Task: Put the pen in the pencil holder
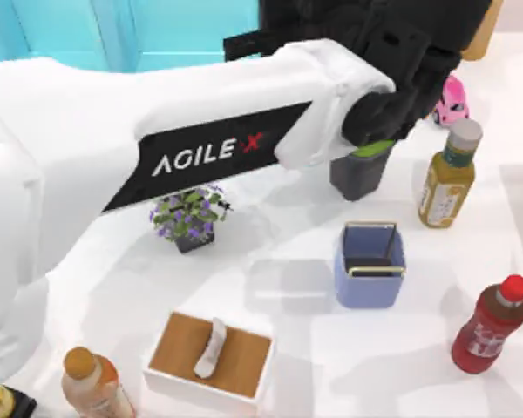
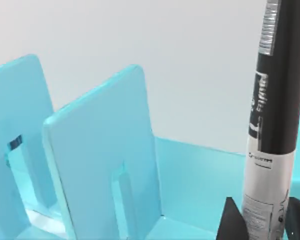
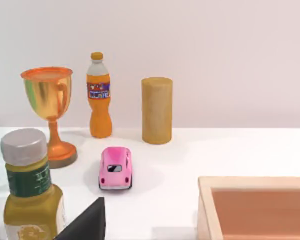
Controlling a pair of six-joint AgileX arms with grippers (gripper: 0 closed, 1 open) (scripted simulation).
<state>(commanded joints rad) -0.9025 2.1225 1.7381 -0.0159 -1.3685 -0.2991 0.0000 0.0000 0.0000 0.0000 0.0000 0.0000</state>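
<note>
- while the left gripper (image 1: 392,65) hangs high over the back of the tabletop (image 1: 296,287), its white arm crossing the top view from the left, the pen (image 2: 272,125) stands upright between its fingers (image 2: 229,222).
- in the left wrist view the two dark fingers pinch the pen's pale lower end from either side; the black printed part of the pen rises above them.
- behind the pen in that view stand the upright panels of a cyan rack (image 2: 100,150) against a plain wall.
- the pencil holder (image 1: 370,287) stands upright on the tabletop, right of centre, apart from the left gripper and nearer the front edge than it; its inside is dark.
- a dark grey pot (image 1: 359,174) sits just behind the pencil holder, partly under the gripper.
- a yellow bottle (image 1: 446,183) stands right of the grey pot, and a red bottle (image 1: 490,326) stands right of the pencil holder, nearer the front.
- a small flower pot (image 1: 189,218) with purple blooms sits left of centre, and a brown-topped tissue box (image 1: 244,357) lies in front of it.
- the right gripper (image 3: 87,222) shows as a dark wedge low over the tabletop, facing a pink toy car (image 3: 115,167), a gold trophy (image 3: 49,110), an orange bottle (image 3: 99,97) and a wooden cylinder (image 3: 156,110).
</note>
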